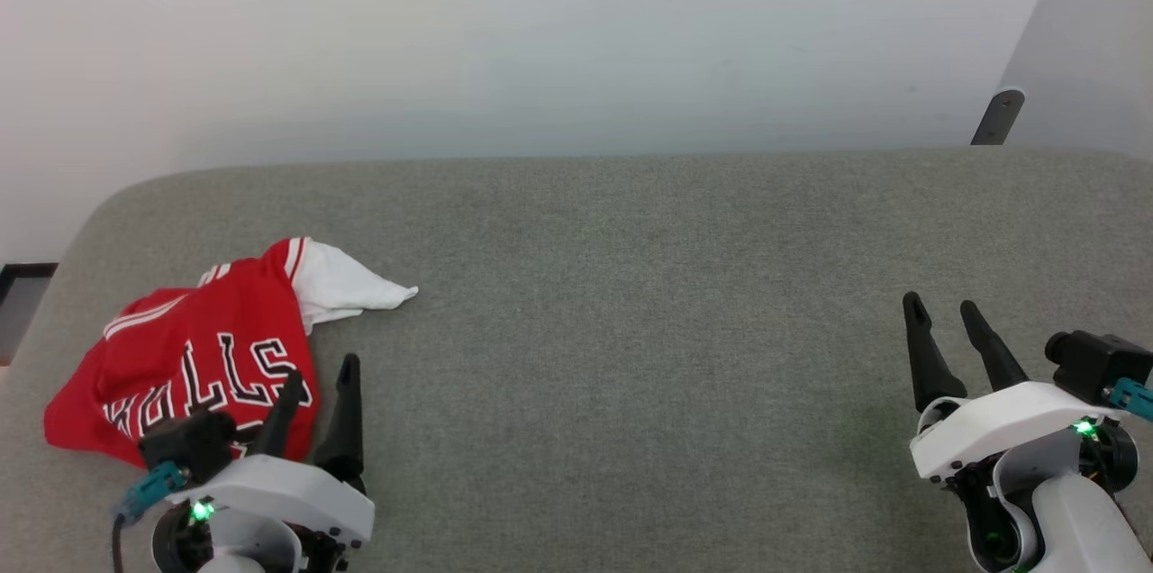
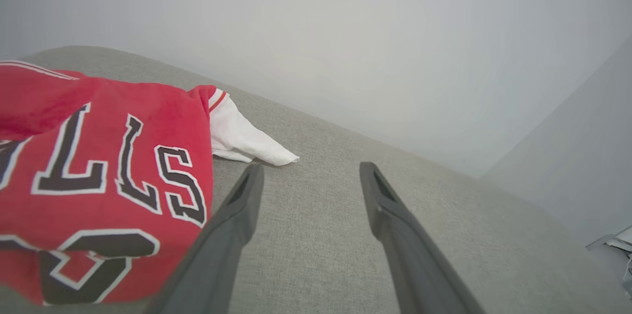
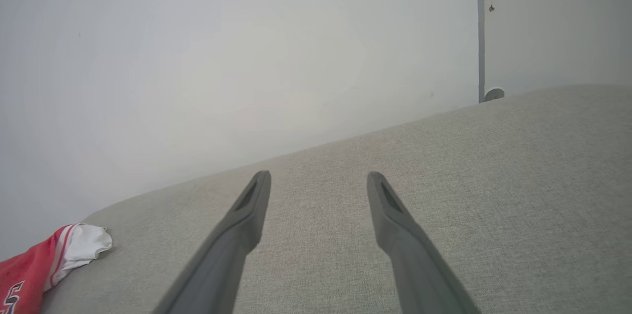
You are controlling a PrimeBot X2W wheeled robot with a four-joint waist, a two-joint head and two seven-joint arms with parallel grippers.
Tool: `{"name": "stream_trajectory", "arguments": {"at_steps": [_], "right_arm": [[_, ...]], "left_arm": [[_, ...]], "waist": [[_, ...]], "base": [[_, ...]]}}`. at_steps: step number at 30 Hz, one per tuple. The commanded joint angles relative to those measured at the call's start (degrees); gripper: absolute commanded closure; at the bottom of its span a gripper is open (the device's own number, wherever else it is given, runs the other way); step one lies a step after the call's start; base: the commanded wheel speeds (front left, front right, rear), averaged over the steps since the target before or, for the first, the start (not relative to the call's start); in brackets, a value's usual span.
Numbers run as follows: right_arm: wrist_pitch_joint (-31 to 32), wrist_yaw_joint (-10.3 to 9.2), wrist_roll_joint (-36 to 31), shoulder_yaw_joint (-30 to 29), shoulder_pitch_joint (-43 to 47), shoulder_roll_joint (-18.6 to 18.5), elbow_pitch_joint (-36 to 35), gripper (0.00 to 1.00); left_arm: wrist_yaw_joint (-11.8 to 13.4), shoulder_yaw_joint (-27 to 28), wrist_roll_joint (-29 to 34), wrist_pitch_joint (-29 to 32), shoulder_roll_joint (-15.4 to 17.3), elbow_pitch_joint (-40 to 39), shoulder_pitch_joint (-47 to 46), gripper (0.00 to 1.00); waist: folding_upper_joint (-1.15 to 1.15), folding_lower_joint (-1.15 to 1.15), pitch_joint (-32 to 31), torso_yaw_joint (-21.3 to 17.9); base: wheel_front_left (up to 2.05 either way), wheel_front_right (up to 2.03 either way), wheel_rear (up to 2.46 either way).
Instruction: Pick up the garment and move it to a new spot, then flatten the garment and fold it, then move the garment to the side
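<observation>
The garment (image 1: 194, 357) lies crumpled at the left end of the grey table (image 1: 630, 285); it is red with black white-outlined lettering, and one white sleeve points right. My left gripper (image 1: 322, 377) is open just at the garment's right edge, one finger over the red cloth, nothing between the fingers. In the left wrist view the garment (image 2: 98, 171) fills the left side and the left gripper (image 2: 308, 168) stands open over bare table. My right gripper (image 1: 943, 310) is open at the far right, well away from it. The right wrist view has the right gripper (image 3: 318, 178) open and the garment (image 3: 54, 259) at lower left.
The grey fabric-covered table has a rounded left end and meets a pale wall (image 1: 540, 32) at its far edge. A grey bracket (image 1: 998, 115) and a wall panel stand at the back right. Bare tabletop stretches between the two grippers.
</observation>
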Motion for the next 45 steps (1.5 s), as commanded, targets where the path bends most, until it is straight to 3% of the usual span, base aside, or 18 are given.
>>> {"name": "stream_trajectory", "arguments": {"at_steps": [1,24,45], "right_arm": [[-0.6,0.02,-2.3,-0.4,-1.3,0.0,-0.1,0.0],[-3.9,0.03,-17.1,-1.9,-2.2,0.8,2.4,0.0],[-6.4,0.04,-25.0,-4.0,-2.4,0.9,3.9,0.0]], "left_arm": [[0.0,-0.1,1.9,-0.5,0.6,-0.1,-1.4,0.0],[-1.0,-0.2,13.8,-3.8,1.1,1.8,-1.7,0.0],[-1.8,1.1,22.7,-6.3,1.2,3.8,-0.2,0.0]], "waist": [[0.0,0.0,0.0,0.0],[0.0,0.0,-0.4,0.0],[0.0,0.0,-1.1,-0.3]], "base": [[0.0,0.0,0.0],[0.0,0.0,0.0],[0.0,0.0,0.0]]}}
